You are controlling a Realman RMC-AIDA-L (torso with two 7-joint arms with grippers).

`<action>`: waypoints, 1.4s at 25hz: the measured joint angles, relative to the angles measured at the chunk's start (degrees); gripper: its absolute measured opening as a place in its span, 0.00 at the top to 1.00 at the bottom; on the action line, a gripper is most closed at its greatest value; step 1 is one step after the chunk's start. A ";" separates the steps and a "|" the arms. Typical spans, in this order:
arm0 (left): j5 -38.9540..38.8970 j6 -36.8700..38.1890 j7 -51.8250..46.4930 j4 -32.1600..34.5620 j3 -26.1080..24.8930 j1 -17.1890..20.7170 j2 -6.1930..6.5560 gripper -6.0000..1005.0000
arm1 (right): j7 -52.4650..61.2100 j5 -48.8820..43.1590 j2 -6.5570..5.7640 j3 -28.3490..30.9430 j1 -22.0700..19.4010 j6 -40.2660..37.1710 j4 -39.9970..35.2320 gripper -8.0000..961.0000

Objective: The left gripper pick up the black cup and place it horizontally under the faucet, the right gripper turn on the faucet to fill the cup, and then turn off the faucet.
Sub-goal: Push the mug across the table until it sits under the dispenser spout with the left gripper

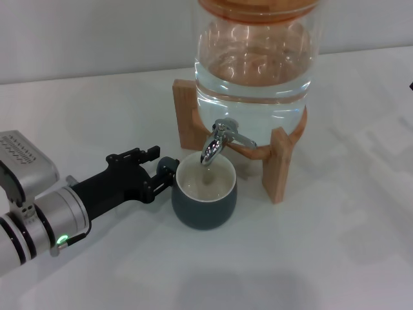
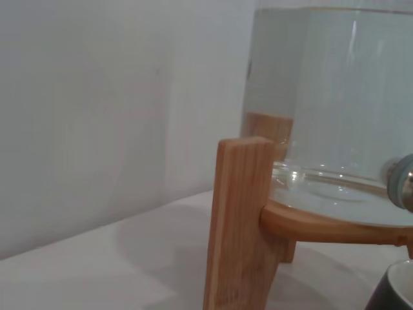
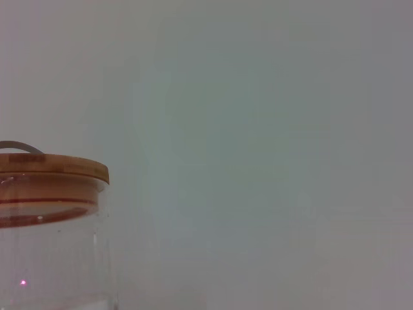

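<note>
Black cup (image 1: 204, 192): squat, rounded, dark charcoal outside, cream-white inside, mouth wide and round. Standing upright on white counter (image 1: 335, 245), open mouth up, long axis vertical. Handle side turned toward robot's left, toward the arm. Pale liquid visible low in the bowl, thin stream falling into it.

Faucet (image 1: 218, 140): shiny chrome spigot, nozzle angled down over the cup's mouth, lever handle pointing out toward robot's right. Mounted low on front of clear glass jar (image 1: 255, 61), jar holding water, seated in wooden stand (image 1: 279, 165) with upright legs. Cup directly below nozzle, between the stand's front legs, just in front of the jar.

Left end effector (image 1: 162, 169): black two-fingered claw on black arm, silver-grey wrist with green light. Lying low over counter, reaching in from robot's left. Fingers part open at the cup's handle at its left side.

Left wrist view: stand leg (image 2: 240, 226) close up, jar bottom on wooden ring, sliver of cup rim at the corner.

Right end effector: out of sight in every view. Right wrist view: only the jar's wooden lid (image 3: 51, 171) and glass wall.
</note>
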 joint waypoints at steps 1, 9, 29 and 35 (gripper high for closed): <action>0.11 0.03 0.09 -0.02 0.01 -0.01 0.00 0.43 | 0.01 0.00 0.00 0.00 0.00 0.00 0.00 0.10; 0.85 0.66 0.76 -0.29 0.06 0.97 -0.01 0.40 | 0.10 0.00 0.00 0.00 -0.29 0.06 -0.12 0.10; -0.49 2.39 5.98 -0.53 -0.56 3.34 0.05 0.25 | 0.23 0.00 0.00 0.00 -0.64 0.36 -0.30 0.10; -1.03 2.63 6.38 -0.61 -0.51 3.61 -0.05 0.25 | 0.22 0.00 -0.07 0.00 -1.13 0.36 -0.06 0.09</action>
